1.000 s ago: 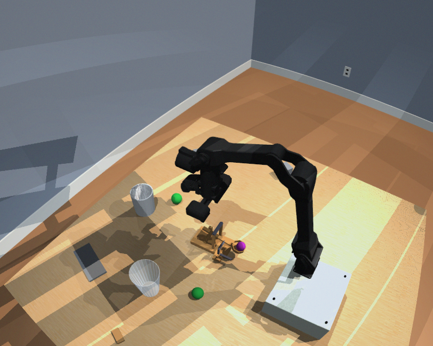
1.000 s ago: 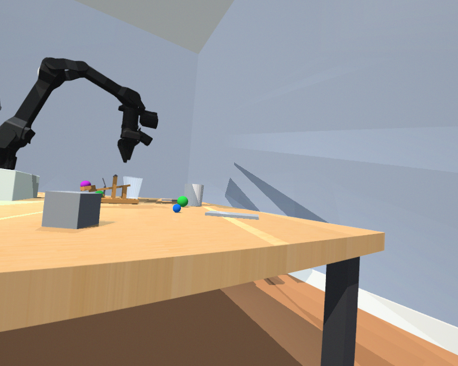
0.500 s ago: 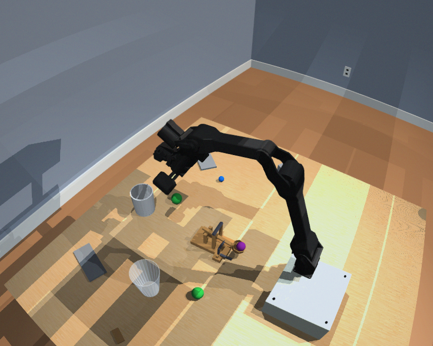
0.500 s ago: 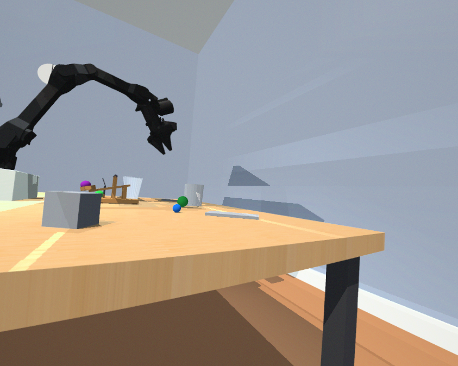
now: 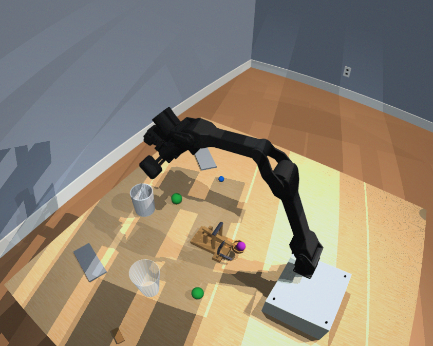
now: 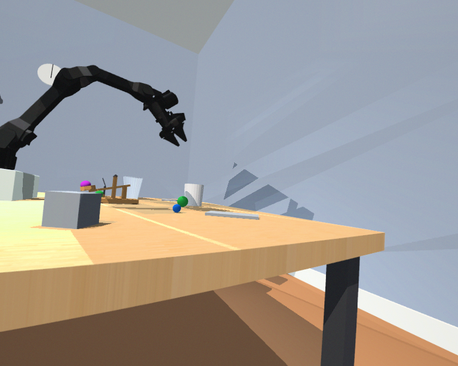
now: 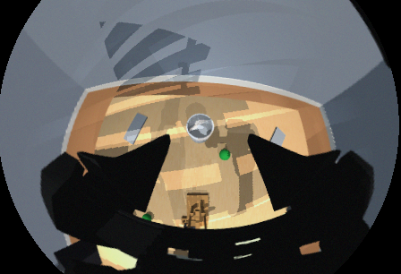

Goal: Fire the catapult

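The wooden catapult [image 5: 209, 239] [image 6: 116, 193] [image 7: 197, 209] stands mid-table. A purple ball [image 5: 240, 245] [image 6: 85, 183] rests in the cup at the end of its arm. The white mug [image 5: 143, 200] [image 6: 193, 193] [image 7: 200, 127] stands upright at the table's far left side. My gripper [image 5: 151, 167] [image 6: 174, 138] [image 7: 209, 138] is open and empty. It hangs high above the table near the mug, well away from the catapult. In the wrist view the mug shows between the fingertips, with the catapult lower down.
A see-through cup [image 5: 145, 277] [image 6: 132, 187] stands left of the catapult. There are two green balls [image 5: 176, 198] [image 5: 197, 292], a blue ball [image 5: 221, 178] [image 6: 176, 208], two grey slabs [image 5: 205, 158] [image 5: 90, 262], a grey block [image 6: 71, 208] and the arm's white base box [image 5: 309, 298].
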`<act>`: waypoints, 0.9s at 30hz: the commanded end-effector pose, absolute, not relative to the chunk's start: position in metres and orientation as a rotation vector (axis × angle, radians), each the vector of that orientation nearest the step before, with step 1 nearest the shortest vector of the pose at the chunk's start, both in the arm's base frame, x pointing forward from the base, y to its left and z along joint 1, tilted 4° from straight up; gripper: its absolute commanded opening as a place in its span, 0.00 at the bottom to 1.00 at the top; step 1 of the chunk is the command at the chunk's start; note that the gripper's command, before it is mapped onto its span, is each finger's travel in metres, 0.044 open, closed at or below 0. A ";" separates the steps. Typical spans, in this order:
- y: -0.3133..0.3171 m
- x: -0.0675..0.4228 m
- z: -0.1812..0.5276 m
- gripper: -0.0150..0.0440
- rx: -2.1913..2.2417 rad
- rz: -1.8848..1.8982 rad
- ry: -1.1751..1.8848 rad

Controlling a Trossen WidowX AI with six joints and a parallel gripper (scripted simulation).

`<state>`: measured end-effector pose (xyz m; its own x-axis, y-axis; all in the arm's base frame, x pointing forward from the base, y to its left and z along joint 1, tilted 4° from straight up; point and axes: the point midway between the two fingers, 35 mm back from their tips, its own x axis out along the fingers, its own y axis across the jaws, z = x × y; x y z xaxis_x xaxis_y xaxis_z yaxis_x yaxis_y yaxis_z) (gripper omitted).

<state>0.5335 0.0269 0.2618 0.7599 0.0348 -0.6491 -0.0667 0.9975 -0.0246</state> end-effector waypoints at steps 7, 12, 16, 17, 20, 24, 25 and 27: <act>0.026 0.536 0.259 1.00 -0.043 0.048 0.708; 0.026 0.536 0.259 0.91 -0.043 0.048 0.708; 0.026 0.536 0.259 0.73 -0.043 0.048 0.708; 0.026 0.536 0.259 0.69 -0.043 0.048 0.708; 0.026 0.536 0.259 0.56 -0.043 0.048 0.708; 0.026 0.536 0.259 0.38 -0.043 0.048 0.708; 0.026 0.536 0.259 0.33 -0.043 0.048 0.708; 0.026 0.536 0.259 0.25 -0.043 0.048 0.708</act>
